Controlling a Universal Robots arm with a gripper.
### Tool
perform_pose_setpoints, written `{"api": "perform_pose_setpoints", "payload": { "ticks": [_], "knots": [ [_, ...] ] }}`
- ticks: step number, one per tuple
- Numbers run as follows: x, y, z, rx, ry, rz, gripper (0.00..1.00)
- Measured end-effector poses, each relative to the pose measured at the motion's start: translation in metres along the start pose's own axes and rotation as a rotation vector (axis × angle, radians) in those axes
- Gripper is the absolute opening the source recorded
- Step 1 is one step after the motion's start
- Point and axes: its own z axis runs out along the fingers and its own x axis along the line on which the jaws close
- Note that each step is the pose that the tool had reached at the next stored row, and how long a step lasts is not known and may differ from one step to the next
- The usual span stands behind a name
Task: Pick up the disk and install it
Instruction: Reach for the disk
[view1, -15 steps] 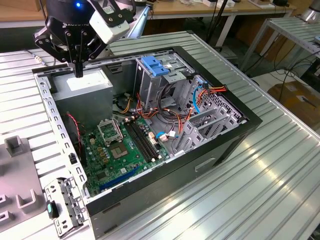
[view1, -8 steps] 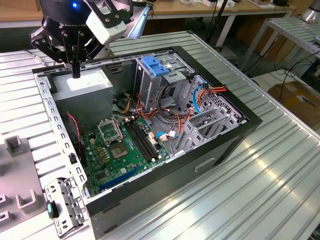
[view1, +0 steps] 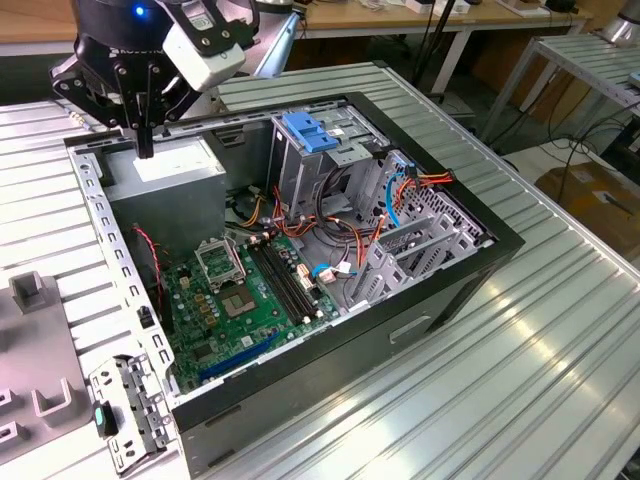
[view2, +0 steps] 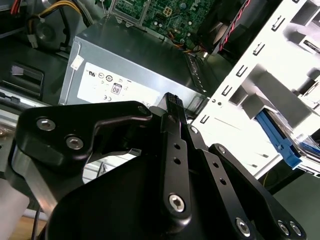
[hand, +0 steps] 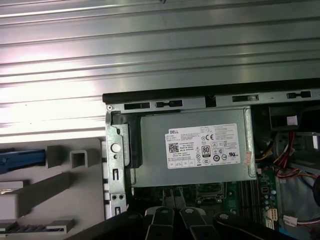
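Nearest the lens in the second wrist view are the black links of the pincer (view2: 171, 101), whose fingers are drawn together with nothing between them. In the exterior view the pincer (view1: 145, 148) hangs at the far corner of the case towards the exterior view's left, pointing down over the grey metal box. I cannot tell whether it touches the box.

The ribbed metal counter (view1: 560, 330) carries everything. On it lies an open black computer case (view1: 440, 300) with its side panel off. A green motherboard (view1: 230, 310) covers the case floor. The grey metal box (view1: 170, 178) with a white sticker sits in the corner beneath the pincer, just inside the case wall, and the first wrist view looks straight down on it (hand: 195, 145).

A pale holder (view1: 40, 400) rests on the counter just beside the case, on the exterior view's left. A metal drive cage (view1: 300, 175) stands upright in the case, well apart from the pincer.

The disk (view2: 280, 140) lies in the pale holder, outside the case, showing a blue side rail. The first wrist view also catches that rail (hand: 20, 159). A flat blue latch piece (view1: 305, 130) sits on top of the drive cage.
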Motion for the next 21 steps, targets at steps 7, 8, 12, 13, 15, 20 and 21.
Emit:
{"api": "perform_pose_setpoints", "payload": {
  "ticks": [7, 8, 12, 13, 15, 20, 21],
  "knots": [
    [0.0074, -0.0006, 0.0006, 0.0003, 0.0040, 0.000, 0.11],
    [0.0089, -0.0007, 0.0007, 0.0004, 0.0047, 0.000, 0.11],
    [0.0154, -0.0012, 0.0012, 0.0006, 0.0077, 0.000, 0.11],
    [0.0172, -0.0014, 0.0014, 0.0007, 0.0085, 0.000, 0.11],
    [0.0204, -0.0016, 0.0016, 0.0008, 0.0101, 0.001, 0.11],
    [0.0260, -0.0021, 0.0020, 0.0010, 0.0125, 0.001, 0.11],
    [0.0274, -0.0022, 0.0021, 0.0010, 0.0129, 0.001, 0.11]
  ]
}}
